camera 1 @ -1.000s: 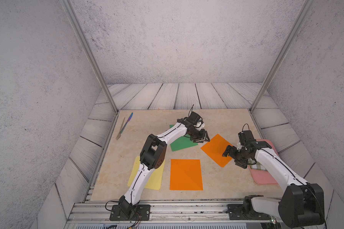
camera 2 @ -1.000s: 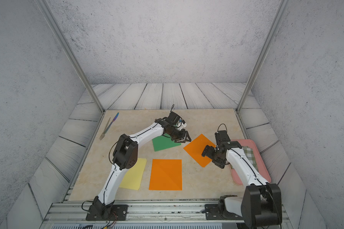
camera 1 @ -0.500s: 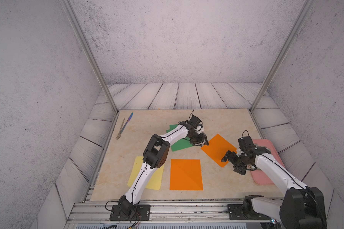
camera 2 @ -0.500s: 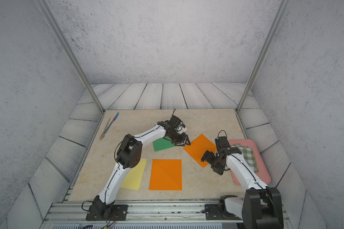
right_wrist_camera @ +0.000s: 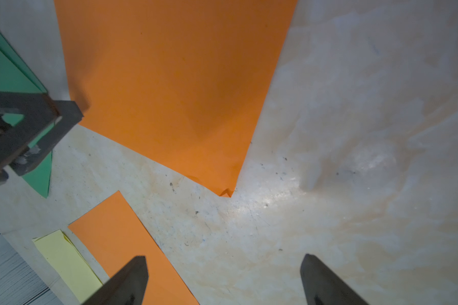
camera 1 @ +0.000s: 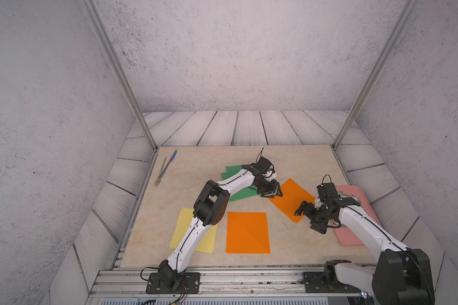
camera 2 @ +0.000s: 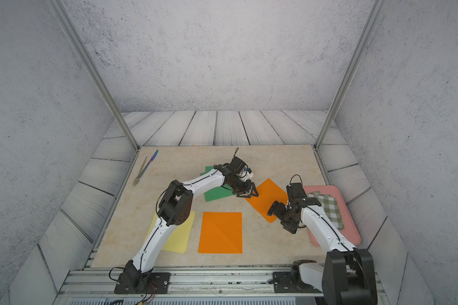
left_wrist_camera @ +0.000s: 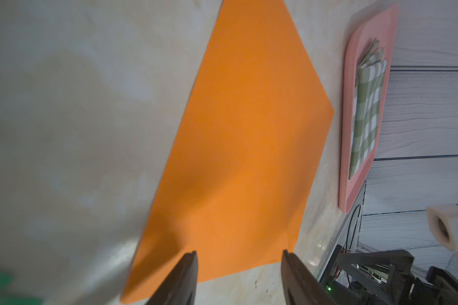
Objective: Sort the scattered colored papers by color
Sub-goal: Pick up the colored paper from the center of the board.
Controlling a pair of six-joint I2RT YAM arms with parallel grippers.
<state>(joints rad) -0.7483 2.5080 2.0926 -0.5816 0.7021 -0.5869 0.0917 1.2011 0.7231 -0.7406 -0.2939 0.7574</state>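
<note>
Left wrist view puts the left tool (left_wrist_camera: 239,254), its jaws partly spread and holding nothing, at one corner of the tilted orange sheet (left_wrist_camera: 243,132). Whether it touches the paper I cannot tell. That sheet lies toward the right edge of the table (camera 1: 196,169), just beside the pink tray (camera 1: 354,188). The right tool (right_wrist_camera: 224,257), spread wide and empty, hovers by the sheet's corner nearest the front edge, where the paper tip curls up slightly.

The step looks to be joining this sheet to the square-set orange sheet (camera 1: 247,232) at the middle of the front edge. Flat paper gives jaws little to bite, so the curled tip is likely the best entry: come in low, slip one jaw under and close gently. The left tool should press only lightly or lift clear, lest the sheet crease. Keep the drag clear of the green sheets (camera 1: 242,195) mid-table and the yellow sheet (camera 1: 180,229) toward the front-left corner.
</note>
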